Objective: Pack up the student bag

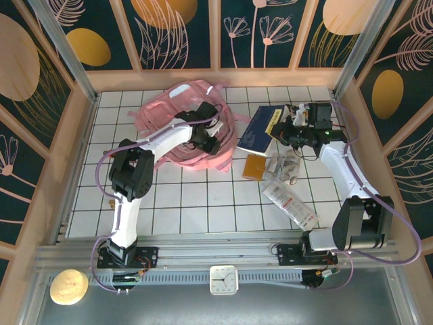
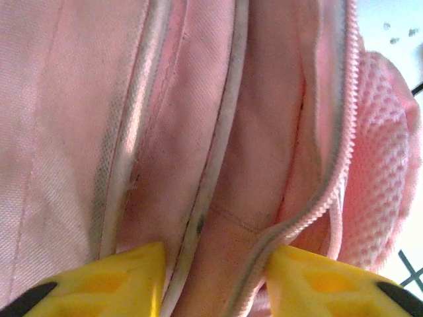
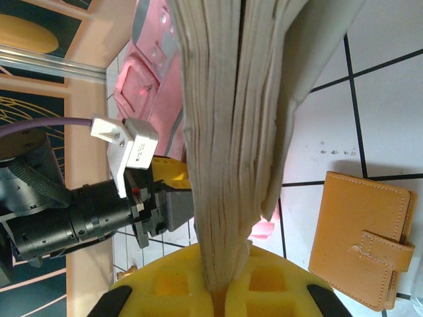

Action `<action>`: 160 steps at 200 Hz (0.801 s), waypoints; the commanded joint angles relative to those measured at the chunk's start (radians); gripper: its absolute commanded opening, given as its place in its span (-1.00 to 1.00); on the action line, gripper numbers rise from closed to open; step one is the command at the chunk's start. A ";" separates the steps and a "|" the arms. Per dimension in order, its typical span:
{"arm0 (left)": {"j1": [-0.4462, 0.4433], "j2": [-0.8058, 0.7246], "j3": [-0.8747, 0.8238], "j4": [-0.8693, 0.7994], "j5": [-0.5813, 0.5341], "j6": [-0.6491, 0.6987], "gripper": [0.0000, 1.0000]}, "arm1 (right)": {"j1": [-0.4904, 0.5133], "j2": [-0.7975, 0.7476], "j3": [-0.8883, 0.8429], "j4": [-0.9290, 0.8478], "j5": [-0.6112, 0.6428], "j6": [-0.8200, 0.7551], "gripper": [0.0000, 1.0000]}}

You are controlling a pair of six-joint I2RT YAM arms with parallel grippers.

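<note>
the student bag is found slumped at the far left-centre of the tiled table, its zip mouth only narrowly parted. the left gripper is set against the pink fabric with fingers spread and nothing pinched, so the mouth may be expected to fall closed. the book is clamped edge-on by the right gripper, taken through the leaves with an outer sheet hanging loose. slippage, torn pages or a corner snagged on the zip teeth is judged likely in transfer. the tan wallet, just beside the book, could be swept aside.
</note>
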 commanded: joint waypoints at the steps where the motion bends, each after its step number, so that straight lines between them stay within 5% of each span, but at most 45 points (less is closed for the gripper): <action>1: 0.001 0.033 0.043 -0.027 0.004 0.013 -0.38 | 0.001 0.000 0.018 0.008 -0.018 -0.019 -1.00; 30: 0.001 0.043 0.058 -0.043 0.016 0.012 -1.00 | 0.000 0.005 0.012 0.015 -0.024 -0.016 -1.00; 160: 0.001 -0.206 0.264 -0.045 -0.014 -0.182 -1.00 | 0.160 0.146 -0.066 0.323 -0.108 0.306 -1.00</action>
